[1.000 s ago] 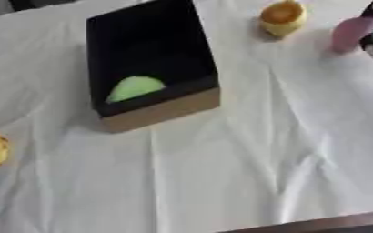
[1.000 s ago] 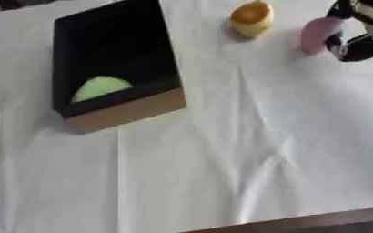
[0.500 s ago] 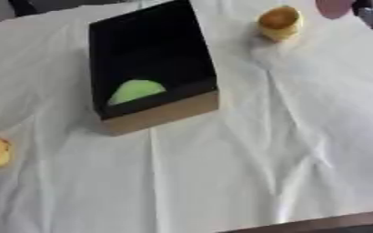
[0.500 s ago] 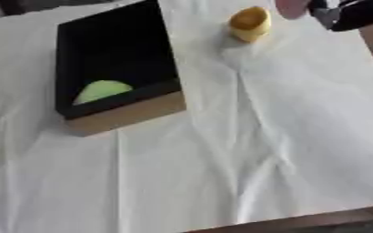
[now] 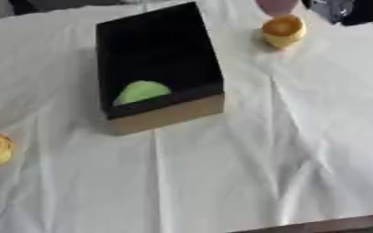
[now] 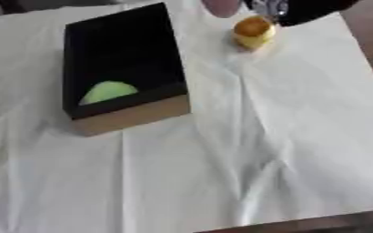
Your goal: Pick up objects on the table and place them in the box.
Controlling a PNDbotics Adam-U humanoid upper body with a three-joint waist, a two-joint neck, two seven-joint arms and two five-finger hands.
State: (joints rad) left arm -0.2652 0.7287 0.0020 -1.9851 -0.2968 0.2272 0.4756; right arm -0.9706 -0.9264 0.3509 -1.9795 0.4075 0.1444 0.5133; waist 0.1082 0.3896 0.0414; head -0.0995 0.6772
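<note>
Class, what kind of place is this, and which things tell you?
Probably a test table, not a home: a white cloth, one black box holding a green thing, and scattered toy-like items.

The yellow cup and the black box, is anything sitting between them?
Nothing: only bare white cloth lies between the yellow cup and the black box, in both eye views.

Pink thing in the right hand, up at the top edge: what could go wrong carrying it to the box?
The pink thing and the right hand are mostly cut off at the top, so the hold cannot be checked; it may slip. The yellow cup sits just below the hand and might get knocked. The box already holds a green piece; dropping onto it might bounce things.
</note>
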